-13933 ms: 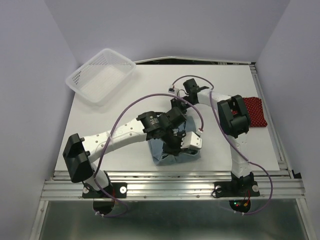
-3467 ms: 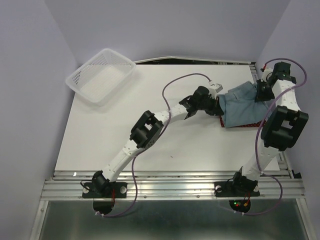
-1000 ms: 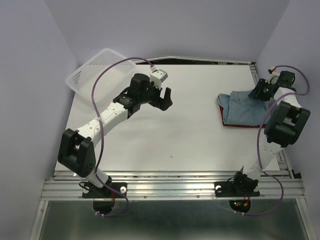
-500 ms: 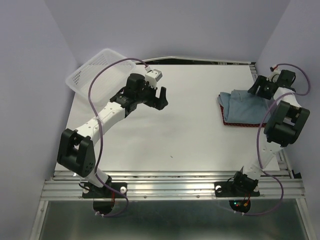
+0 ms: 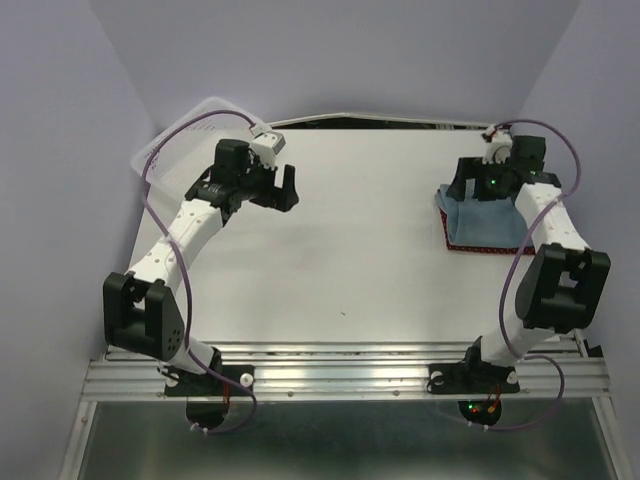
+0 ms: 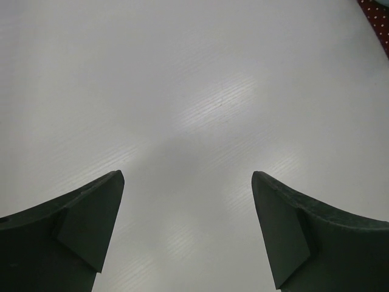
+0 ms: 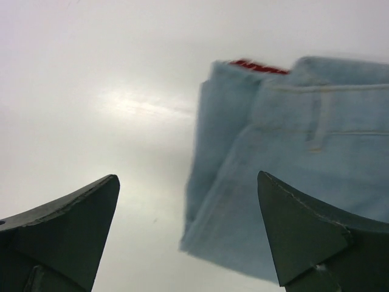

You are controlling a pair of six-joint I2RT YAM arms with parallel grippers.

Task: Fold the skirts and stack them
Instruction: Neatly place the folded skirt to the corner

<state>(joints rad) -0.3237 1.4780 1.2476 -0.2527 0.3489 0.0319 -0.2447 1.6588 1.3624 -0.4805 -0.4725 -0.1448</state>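
The right gripper (image 5: 478,186) hangs with its fingers spread wide and nothing between them. In the right wrist view, which is blurred, the folded light blue denim skirt (image 7: 292,152) lies below, ahead of the right-hand finger (image 7: 304,237), with one folded edge reaching into the gap between the tips; whether it touches either finger cannot be told, and its buttons cannot be made out. The dark red skirt (image 7: 258,64) shows there only as a thin strip at the denim's far edge. From above it is a narrow dotted border (image 5: 490,247) along the denim's (image 5: 490,218) near side, the rest hidden underneath; the arm covers the denim's far edge.

The left gripper (image 5: 281,186) is well apart from the pile, fingers equally wide over the bare table (image 6: 200,97); a red dotted corner (image 6: 377,18) is cut off at the frame's edge, far beyond the right-hand finger. The basket (image 5: 190,113) is partly hidden behind that arm; much of its inside and rim shows.
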